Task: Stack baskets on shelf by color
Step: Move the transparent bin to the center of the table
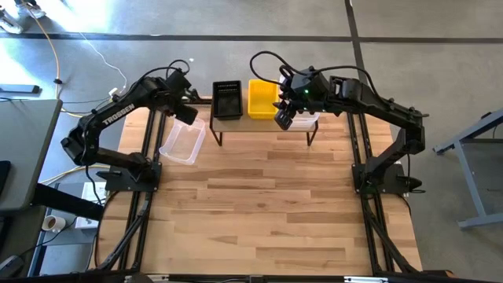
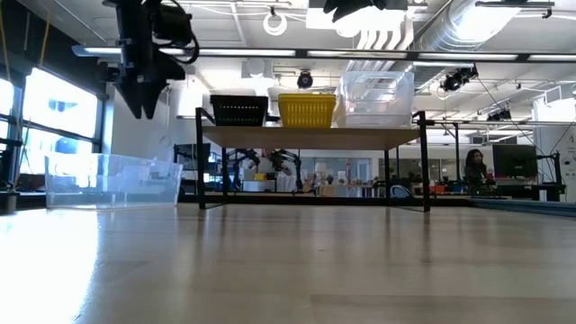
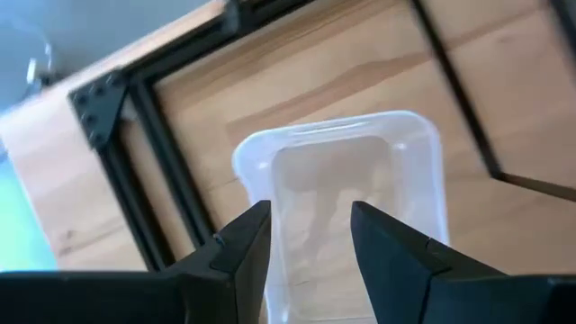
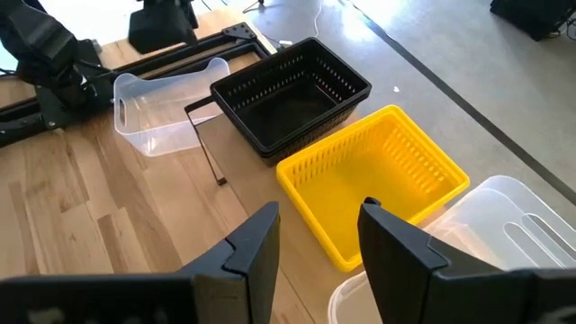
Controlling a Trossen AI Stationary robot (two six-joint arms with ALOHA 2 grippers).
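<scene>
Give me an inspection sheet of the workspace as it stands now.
Surface: wooden table, bare in the middle.
Job's things: shelf carries black basket, yellow basket and clear basket side by side; another clear basket on the table beside the shelf.
Clutter: nothing seen.
Grippers: left gripper above the clear basket on the table, jaws open, empty; right gripper above the shelf, jaws open, empty.
Cables: yellow cable on the floor.
Surroundings: a person far behind.

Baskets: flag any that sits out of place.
One clear basket lies on the tabletop left of the shelf, turned askew, under the open left gripper. The black, yellow and other clear stacks sit on the shelf.
</scene>
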